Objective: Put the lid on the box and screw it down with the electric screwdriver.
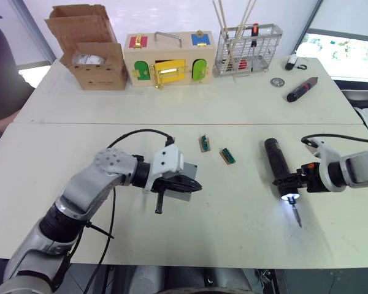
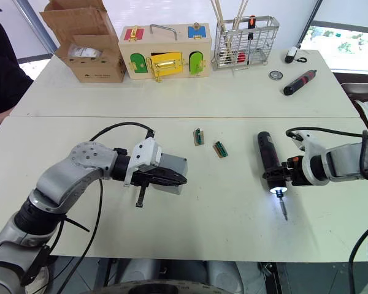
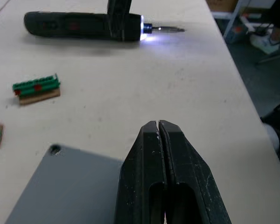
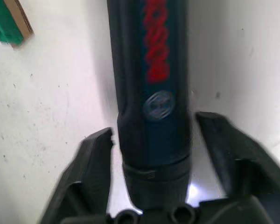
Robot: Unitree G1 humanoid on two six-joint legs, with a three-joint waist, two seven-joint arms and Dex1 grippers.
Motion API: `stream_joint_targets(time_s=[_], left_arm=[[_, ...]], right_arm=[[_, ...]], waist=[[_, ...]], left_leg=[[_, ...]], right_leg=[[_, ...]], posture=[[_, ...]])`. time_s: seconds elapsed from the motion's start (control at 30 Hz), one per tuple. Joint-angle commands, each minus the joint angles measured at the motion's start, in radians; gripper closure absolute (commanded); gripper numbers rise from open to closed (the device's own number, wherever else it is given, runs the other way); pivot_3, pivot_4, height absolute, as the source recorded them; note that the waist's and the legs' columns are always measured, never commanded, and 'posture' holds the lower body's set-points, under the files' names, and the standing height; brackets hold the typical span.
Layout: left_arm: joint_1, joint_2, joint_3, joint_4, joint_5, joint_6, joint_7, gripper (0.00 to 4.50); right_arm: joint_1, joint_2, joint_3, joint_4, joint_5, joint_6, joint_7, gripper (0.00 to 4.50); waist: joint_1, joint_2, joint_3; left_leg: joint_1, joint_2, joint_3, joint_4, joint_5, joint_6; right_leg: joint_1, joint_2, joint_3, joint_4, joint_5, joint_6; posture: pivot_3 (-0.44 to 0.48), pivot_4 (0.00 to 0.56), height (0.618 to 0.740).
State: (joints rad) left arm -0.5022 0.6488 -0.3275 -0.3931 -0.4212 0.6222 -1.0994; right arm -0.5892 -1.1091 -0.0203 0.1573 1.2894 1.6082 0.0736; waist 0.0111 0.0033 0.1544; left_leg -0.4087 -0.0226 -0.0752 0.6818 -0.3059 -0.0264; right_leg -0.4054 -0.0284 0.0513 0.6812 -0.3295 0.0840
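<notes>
From the head cameras, the electric screwdriver is seen lying flat on the white table, bit toward the near edge, its work light lit. The right gripper is set across the tool's front end, close behind the glow. A slip is the danger here: a hold taken so far forward could let the long rear body sag or swing once lifted, and the bit could scrape the tabletop. On the other side, the left gripper is parked over the grey box, with the lid apparently already seated on it. Two small green connector pieces lie between box and tool and could be knocked if the screwdriver is swept across low.

In the left wrist view, the left fingers are shown pressed together with nothing between them, hanging just past the edge of the lid, whose corner screw hole is visible. The box is not pinned by anything, so it could skate away when the bit is pushed into a screw.

In the right wrist view, the black barrel with its red lettering is seen between the right fingers, which stand spread apart, one on each side with a gap left on both. Nothing is clamped yet; an off-centre closing could roll the round body aside.
</notes>
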Motion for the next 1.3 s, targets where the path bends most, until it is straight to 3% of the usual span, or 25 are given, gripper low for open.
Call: stream_joint_targets(time_s=[0.03,0.07,0.17,0.3,0.47,0.57,0.67,0.8,1.0,1.3], left_arm=[[-0.015,0.017,0.039,-0.005,0.011,-0.019,0.007,4.50],[-0.020,0.026,0.048,0.004,0.012,-0.021,0.005,4.50],[-0.046,0.056,0.103,0.063,0.009,-0.016,0.011,4.50],[-0.070,0.084,0.227,0.227,-0.011,-0.002,0.039,4.50],[-0.047,0.133,0.252,0.347,0.056,-0.048,0.053,4.50],[-0.008,0.169,0.245,0.328,0.065,-0.033,0.035,4.50],[0.051,0.181,0.235,0.276,0.041,0.006,0.013,4.50],[0.100,0.117,0.214,0.181,-0.012,0.091,0.047,4.50],[0.144,0.063,0.144,0.106,0.015,0.117,0.098,4.50],[0.079,0.053,0.079,0.201,0.087,0.013,0.056,4.50]], right_arm=[[-0.012,0.013,-0.027,-0.047,-0.090,0.005,0.034,0.23],[-0.014,0.018,-0.031,-0.065,-0.108,0.003,0.044,0.02],[-0.037,0.008,-0.033,-0.149,-0.190,-0.081,0.113,0.02],[-0.048,0.024,-0.078,-0.368,-0.208,-0.274,0.316,0.02],[0.160,0.060,-0.004,-0.754,-0.276,-0.432,0.426,0.02],[0.243,0.120,0.073,-0.865,-0.329,-0.488,0.423,0.02],[0.276,0.214,0.147,-0.874,-0.393,-0.530,0.394,0.02],[0.289,0.341,0.180,-0.820,-0.399,-0.547,0.394,0.02],[0.283,0.381,0.281,-0.782,-0.478,-0.549,0.443,0.02],[0.293,0.400,0.320,-0.766,-0.505,-0.547,0.535,0.02]], waist=[[0.002,0.000,0.000],[0.001,0.000,0.000],[0.000,0.000,0.000],[-0.006,0.000,0.000],[-0.003,-0.001,0.000],[0.000,-0.001,0.000],[-0.003,-0.001,0.000],[0.002,-0.002,0.000],[-0.005,-0.002,0.000],[0.000,-0.002,0.000]], left_leg=[[0.000,0.000,0.000,0.000,0.000,0.000],[0.000,0.000,0.000,0.000,0.000,0.000],[0.000,0.000,0.000,0.000,0.000,0.000],[0.000,0.000,0.000,0.000,0.000,0.000],[0.000,0.001,-0.003,-0.001,-0.002,0.003],[-0.002,0.000,-0.003,0.000,-0.001,0.002],[-0.002,-0.001,-0.003,0.001,0.000,0.000],[0.000,-0.001,-0.004,0.002,0.001,-0.001],[0.000,-0.001,-0.004,0.001,0.001,-0.001],[0.000,-0.001,-0.005,0.001,0.001,-0.001]], right_leg=[[0.000,0.000,0.000,0.000,0.000,0.000],[0.000,0.000,0.000,0.000,0.000,0.000],[0.000,0.000,0.000,0.000,0.000,0.000],[-0.001,0.001,0.000,0.001,0.000,0.000],[-0.001,0.001,-0.003,0.000,0.000,0.000],[-0.002,-0.001,-0.003,0.000,0.000,0.000],[-0.001,-0.003,-0.002,0.000,0.000,0.000],[0.001,-0.002,-0.003,0.001,0.000,0.000],[0.000,-0.002,-0.003,0.001,0.000,0.000],[0.000,-0.002,-0.003,0.002,0.000,0.000]], posture=[[0.000,0.150,0.740],[0.000,0.150,0.740],[0.000,0.150,0.740],[0.000,0.150,0.740],[0.000,0.150,0.740],[0.000,0.150,0.740],[0.000,0.150,0.740],[0.000,0.150,0.740],[0.000,0.150,0.740],[0.000,0.150,0.740]])
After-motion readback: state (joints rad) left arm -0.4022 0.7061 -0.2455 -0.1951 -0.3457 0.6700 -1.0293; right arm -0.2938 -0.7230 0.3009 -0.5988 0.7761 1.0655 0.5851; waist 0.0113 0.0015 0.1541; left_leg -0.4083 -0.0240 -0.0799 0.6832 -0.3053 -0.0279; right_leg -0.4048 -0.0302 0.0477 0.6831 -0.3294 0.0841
